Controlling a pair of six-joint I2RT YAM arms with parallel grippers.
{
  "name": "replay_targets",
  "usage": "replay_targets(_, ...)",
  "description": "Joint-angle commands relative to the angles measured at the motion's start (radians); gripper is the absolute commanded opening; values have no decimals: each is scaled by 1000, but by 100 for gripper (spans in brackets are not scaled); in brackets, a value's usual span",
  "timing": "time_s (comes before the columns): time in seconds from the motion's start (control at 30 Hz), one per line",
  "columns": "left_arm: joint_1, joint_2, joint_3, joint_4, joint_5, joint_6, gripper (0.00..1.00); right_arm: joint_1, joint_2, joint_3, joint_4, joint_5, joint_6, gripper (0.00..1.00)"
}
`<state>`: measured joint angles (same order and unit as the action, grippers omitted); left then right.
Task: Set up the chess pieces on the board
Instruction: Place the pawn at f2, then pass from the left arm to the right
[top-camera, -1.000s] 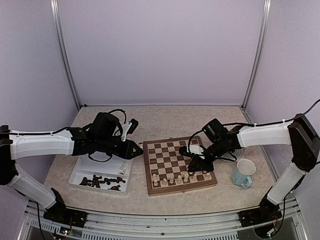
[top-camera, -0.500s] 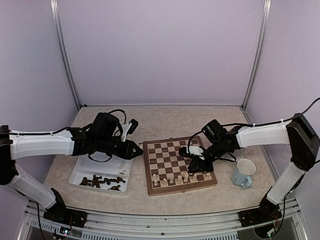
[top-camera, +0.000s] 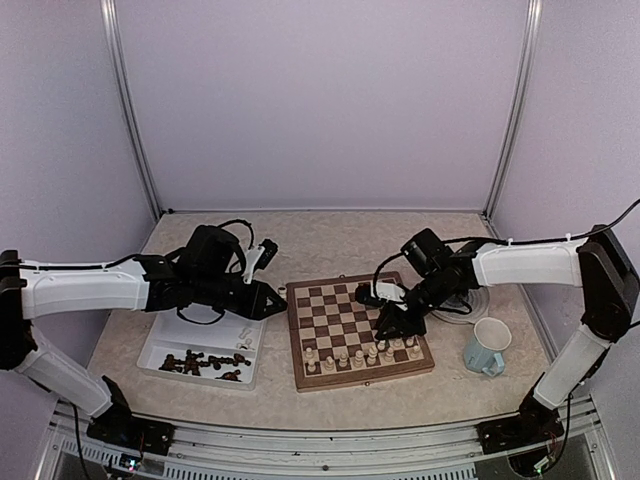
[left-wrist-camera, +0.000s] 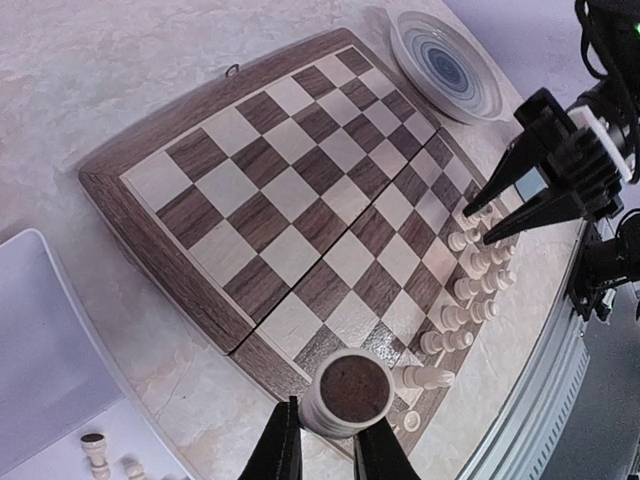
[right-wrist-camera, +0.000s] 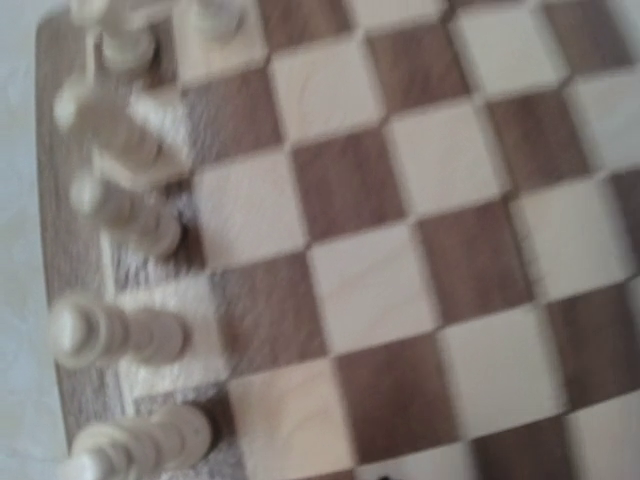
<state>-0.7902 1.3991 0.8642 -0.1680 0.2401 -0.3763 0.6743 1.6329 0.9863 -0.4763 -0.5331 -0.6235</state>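
Chess piece (left-wrist-camera: 346, 392), round cream wood, clamped in left end effector (left-wrist-camera: 328, 442); right end effector (left-wrist-camera: 478, 225) gapes.

Walls: pale lilac flat panel walls (top-camera: 320, 100), back and both sides.
Frame: silver aluminium corner posts (top-camera: 132, 110); silver metal rail (top-camera: 320, 438) along near edge.
Surface: beige speckled stone-look surface (top-camera: 340, 235).
Light: even, soft.

Right wrist view: motion blur throughout. The cream pieces (right-wrist-camera: 120, 330) along the edge of the board (right-wrist-camera: 400, 280) are smeared and their types unreadable.

Left wrist view: the left claw (left-wrist-camera: 327, 420) is cut by the bottom edge. Its gripped cream piece (left-wrist-camera: 345, 393) shows only its base, so the type is indeterminate.

Top view: the dark pieces (top-camera: 205, 362) in the tray (top-camera: 158, 348) are too small to classify. The right arm hides most of the plate (top-camera: 462, 312).
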Motion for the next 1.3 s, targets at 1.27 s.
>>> replay_targets(1.27,-38,203,177,-138,638,64,11,439,163,574,-332,413,-523,47)
